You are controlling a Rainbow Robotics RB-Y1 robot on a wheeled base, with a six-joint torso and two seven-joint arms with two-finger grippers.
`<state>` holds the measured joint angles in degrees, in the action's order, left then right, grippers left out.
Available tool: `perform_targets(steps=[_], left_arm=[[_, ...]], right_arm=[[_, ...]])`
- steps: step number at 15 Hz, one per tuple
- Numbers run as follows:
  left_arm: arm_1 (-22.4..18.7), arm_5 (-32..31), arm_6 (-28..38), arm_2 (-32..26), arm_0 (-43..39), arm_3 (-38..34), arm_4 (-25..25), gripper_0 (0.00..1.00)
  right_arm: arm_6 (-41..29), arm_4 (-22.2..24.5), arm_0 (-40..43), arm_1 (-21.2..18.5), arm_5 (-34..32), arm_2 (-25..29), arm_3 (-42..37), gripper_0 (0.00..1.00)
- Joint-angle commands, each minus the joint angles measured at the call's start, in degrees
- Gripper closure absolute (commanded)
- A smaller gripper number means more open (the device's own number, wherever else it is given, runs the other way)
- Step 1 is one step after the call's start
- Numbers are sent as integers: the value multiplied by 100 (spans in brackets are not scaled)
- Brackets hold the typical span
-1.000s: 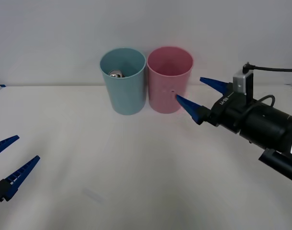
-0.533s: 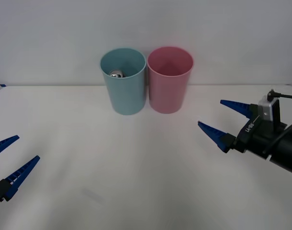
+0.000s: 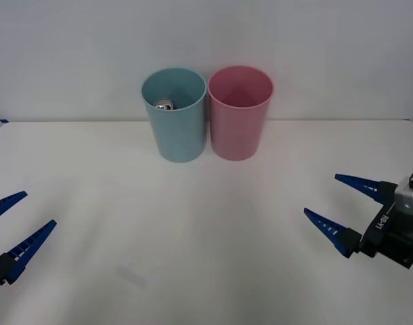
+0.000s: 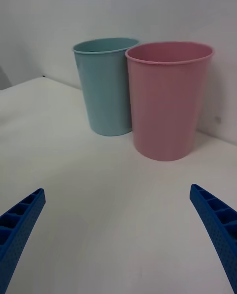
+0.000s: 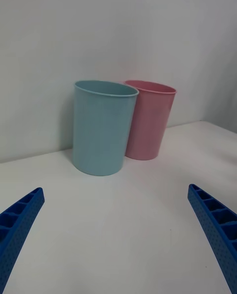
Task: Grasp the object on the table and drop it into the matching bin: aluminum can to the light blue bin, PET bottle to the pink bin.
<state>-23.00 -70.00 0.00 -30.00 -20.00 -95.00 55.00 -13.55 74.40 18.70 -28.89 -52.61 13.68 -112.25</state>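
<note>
Nearest the robot, with the light blue-teal round plastic bin (image 3: pixel 174 114) taken as the landmark, the left gripper (image 3: pixel 9 230) is held well above the table, well to the left of that bin and well forward of it, its two blue ribbed fingers spread apart with nothing between them; it is judged to be parked. The right gripper (image 3: pixel 347 211) is found well to the right of the bin and also forward of it, above the wide, flat, plain white table (image 3: pixel 206 230), and its tapered blue fingers are likewise parted and empty. Between both grippers and the bin the matt table surface carries only a faint mark. Farther off, the light blue bin is seen as a tall smooth-walled cylinder tapering toward its base, and the same-sized pink round plastic bin (image 3: pixel 239 112) stands just beside it on its right, the two rims nearly touching. Inside the light blue bin, low against its far wall, the silver top of the small aluminium drink can (image 3: pixel 164 104) is visible; its body cannot be made out. The drop is therefore judged complete, with the can in its matching bin. No further grasp is called for; only a settling of the right arm to rest is expected.
</note>
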Motion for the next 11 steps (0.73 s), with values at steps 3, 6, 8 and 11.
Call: perform_targets(steps=[3, 6, 8, 11], left_arm=[[0, 0, 0, 0, 0, 0, 0, 0], [0, 0, 0, 0, 0, 0, 0, 0], [0, 0, 0, 0, 0, 0, 0, 0], [0, 0, 0, 0, 0, 0, 0, 0]], right_arm=[[36, -75, 301, 367, -794, 583, 1, 0], [45, -84, 450, 428, -917, 706, 1, 0], [45, -75, 494, 428, -935, 724, 1, 0], [45, -75, 494, 428, -935, 724, 1, 0]])
